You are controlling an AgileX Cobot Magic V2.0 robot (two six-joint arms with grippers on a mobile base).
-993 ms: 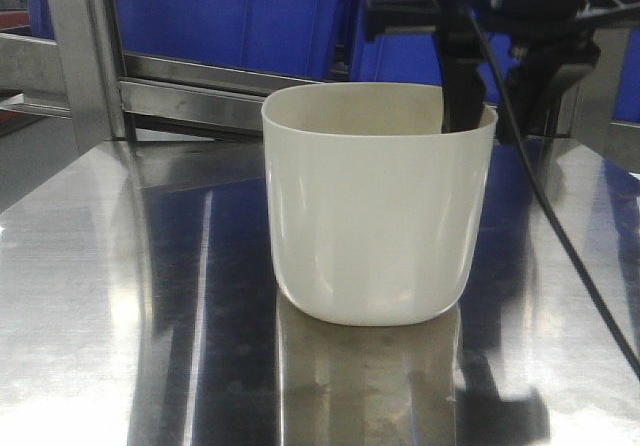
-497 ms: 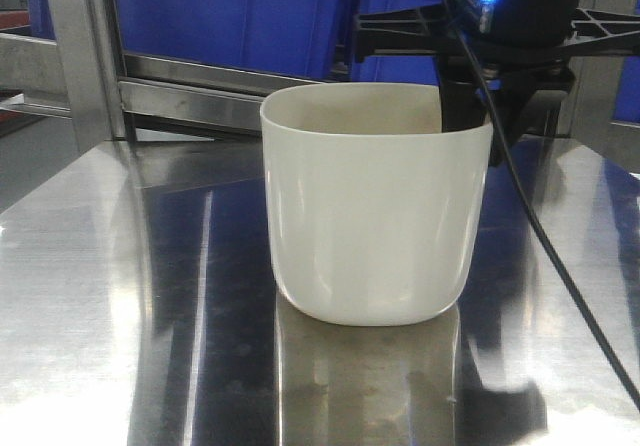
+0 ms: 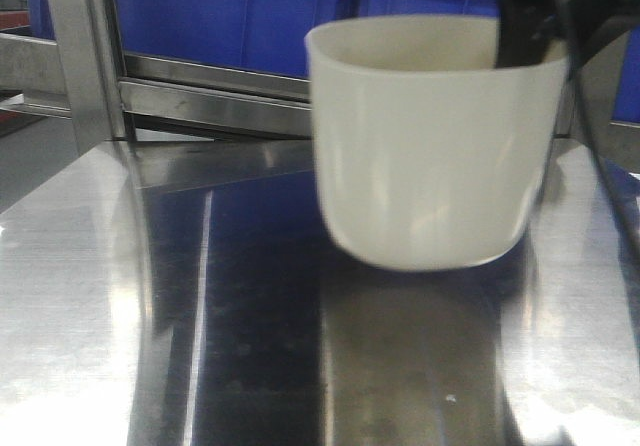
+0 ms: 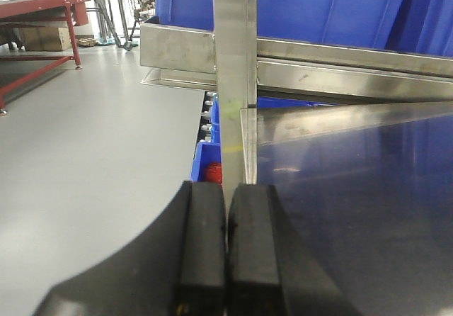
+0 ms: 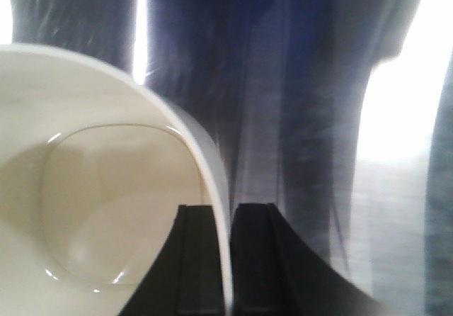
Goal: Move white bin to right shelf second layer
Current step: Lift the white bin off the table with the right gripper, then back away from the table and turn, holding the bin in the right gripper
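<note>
**Q:** Two claws are listed. How is each one set?

**A:** The left gripper point(image 4: 225, 259) is seen with its black pads pressed together and nothing held between them. It is lined up with the upright steel post point(image 4: 233, 61) at the corner of the flat mirror-shiny steel table point(image 4: 368, 188). The right gripper point(image 5: 228, 259) is clamped on the rim wall of the cream-white rounded-square glossy plastic bin point(image 5: 92, 210), with one finger inside and one outside.

**Q:** Where is the bin found?

**A:** In the front view it is shown blurred and upright. It appears raised off the table, gripped at its far right rim. Large blue rectangular plastic crates point(image 3: 230, 16) are seen behind it.
</note>
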